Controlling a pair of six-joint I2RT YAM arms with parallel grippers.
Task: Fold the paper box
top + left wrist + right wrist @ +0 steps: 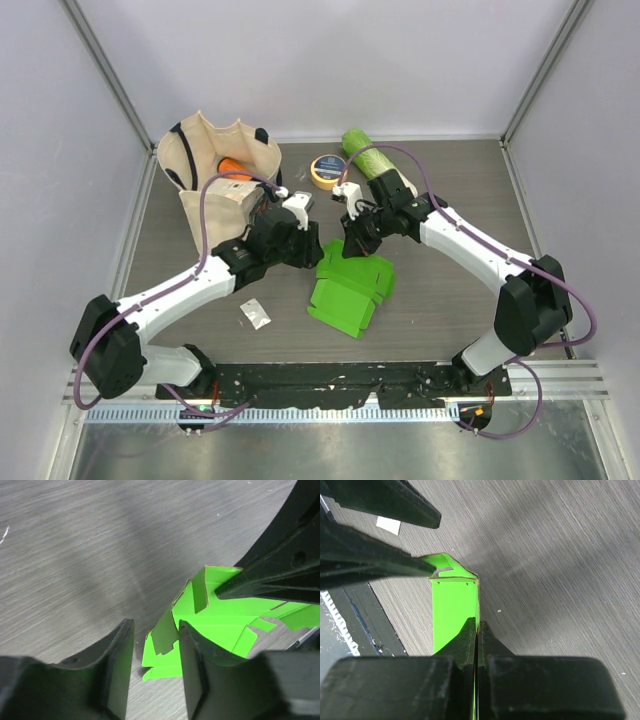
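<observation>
The right gripper (476, 625) has its jaws clenched on a raised edge of the paper box (350, 290). The left gripper (156, 626) has its jaws apart, released, just beside the flaps. I see the left arm (195, 285) and right arm (470, 245) bend inward and meet over the middle of the table (450, 310). At far left a cream tote bag (205, 195) stands open with something orange (232, 165) inside. The box lies mid-table, bright green, creased and mostly flat, with one panel lifted.

Bare tabletop (430, 310) right of the paper box (350, 290); bag (215, 170), tape roll (325, 170), cabbage (372, 157) along the far side.
</observation>
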